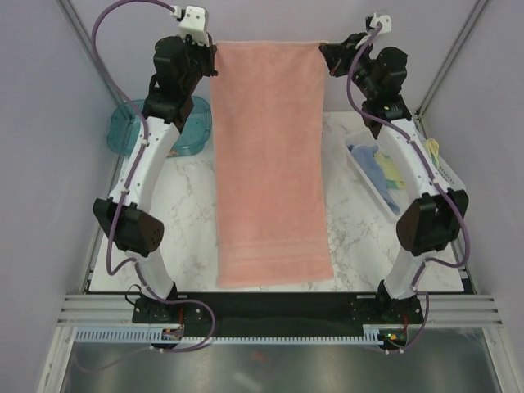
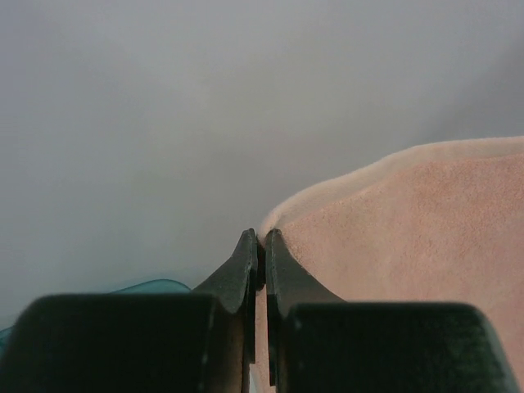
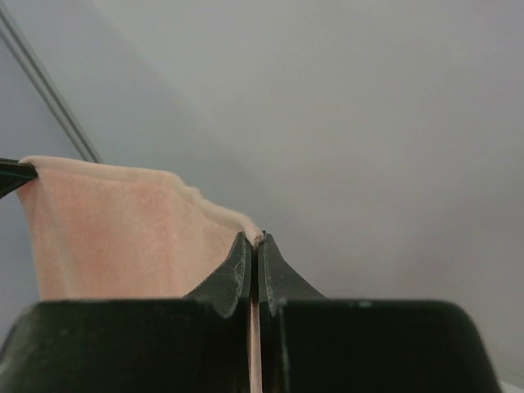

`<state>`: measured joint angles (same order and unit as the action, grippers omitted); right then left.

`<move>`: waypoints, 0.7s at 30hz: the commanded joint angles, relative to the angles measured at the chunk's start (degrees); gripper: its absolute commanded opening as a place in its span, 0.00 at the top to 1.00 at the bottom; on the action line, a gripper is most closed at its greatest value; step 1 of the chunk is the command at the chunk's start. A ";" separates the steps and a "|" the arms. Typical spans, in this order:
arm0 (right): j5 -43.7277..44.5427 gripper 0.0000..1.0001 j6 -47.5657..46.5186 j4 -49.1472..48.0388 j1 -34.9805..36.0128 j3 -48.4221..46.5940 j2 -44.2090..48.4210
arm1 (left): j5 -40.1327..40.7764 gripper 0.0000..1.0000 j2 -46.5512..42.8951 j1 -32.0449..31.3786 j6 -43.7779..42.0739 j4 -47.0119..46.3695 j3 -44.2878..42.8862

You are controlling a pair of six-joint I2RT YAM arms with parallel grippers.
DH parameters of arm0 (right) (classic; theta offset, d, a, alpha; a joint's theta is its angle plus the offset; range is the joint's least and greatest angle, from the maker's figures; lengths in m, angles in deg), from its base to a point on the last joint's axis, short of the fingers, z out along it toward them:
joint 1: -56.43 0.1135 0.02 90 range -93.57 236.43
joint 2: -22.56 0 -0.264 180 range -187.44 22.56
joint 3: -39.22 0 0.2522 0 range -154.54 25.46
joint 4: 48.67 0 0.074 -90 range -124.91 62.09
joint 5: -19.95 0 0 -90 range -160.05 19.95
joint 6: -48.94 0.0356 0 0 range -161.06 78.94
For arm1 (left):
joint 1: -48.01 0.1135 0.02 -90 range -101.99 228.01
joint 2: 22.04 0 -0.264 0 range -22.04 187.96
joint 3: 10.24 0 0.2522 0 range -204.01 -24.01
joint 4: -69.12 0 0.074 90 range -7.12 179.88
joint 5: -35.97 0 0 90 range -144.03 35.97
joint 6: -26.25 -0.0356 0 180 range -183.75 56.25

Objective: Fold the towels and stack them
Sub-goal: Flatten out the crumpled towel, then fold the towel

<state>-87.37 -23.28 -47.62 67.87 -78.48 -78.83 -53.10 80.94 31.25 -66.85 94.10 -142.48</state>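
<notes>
The large salmon-pink towel (image 1: 268, 155) hangs stretched between both arms, its top edge raised at the back and its lower end lying on the table near the front. My left gripper (image 1: 211, 56) is shut on the towel's top left corner (image 2: 278, 219). My right gripper (image 1: 326, 54) is shut on the top right corner (image 3: 254, 237). The wrist views show pink cloth (image 3: 123, 229) pinched between closed fingers against the grey wall. A light blue towel (image 1: 368, 160) and a pale yellow one (image 1: 391, 173) lie in the white basket (image 1: 354, 168) at the right.
A teal plastic bin (image 1: 131, 131) stands at the back left, partly behind the left arm. The white basket sits along the table's right edge under the right arm. Grey walls enclose the marble table (image 1: 188, 221) on three sides.
</notes>
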 commanded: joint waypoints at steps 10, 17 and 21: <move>-6.75 1.00 2.26 -12.95 -3.53 -11.20 -16.39 | -5.06 0.98 13.03 2.25 -2.79 -21.32 -1.33; -9.04 1.00 0.68 -16.12 -3.62 -4.26 -16.30 | -8.05 0.98 8.92 2.34 -5.08 -28.35 12.72; -10.19 1.00 -1.86 -15.77 -3.62 4.33 -13.24 | -11.64 0.98 3.99 2.25 -7.27 -35.21 24.15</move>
<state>-94.94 -22.47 -60.62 64.20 -79.31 -96.07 -60.94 91.17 33.53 -69.88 68.40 -123.20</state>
